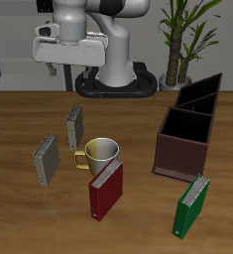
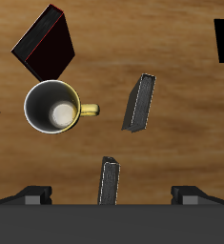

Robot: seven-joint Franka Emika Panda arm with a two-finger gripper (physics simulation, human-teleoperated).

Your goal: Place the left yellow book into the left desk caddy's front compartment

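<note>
Almost directly beneath the gripper [image 2: 113, 194], jaws spread wide and empty, the left yellow book [image 2: 109, 181] stood on edge farther back than the mug [image 2: 54, 107]; its long axis ran crosswise to the finger line; the left desk caddy [image 1: 180, 139] sat well apart.

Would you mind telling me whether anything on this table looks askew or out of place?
Nothing is spilled or damaged. The four books look odd, though: two thin grey books with yellow spines, the dark red book and the green book all stand upright on edge, unsupported, at differing angles. The yellow mug stands upright.
</note>
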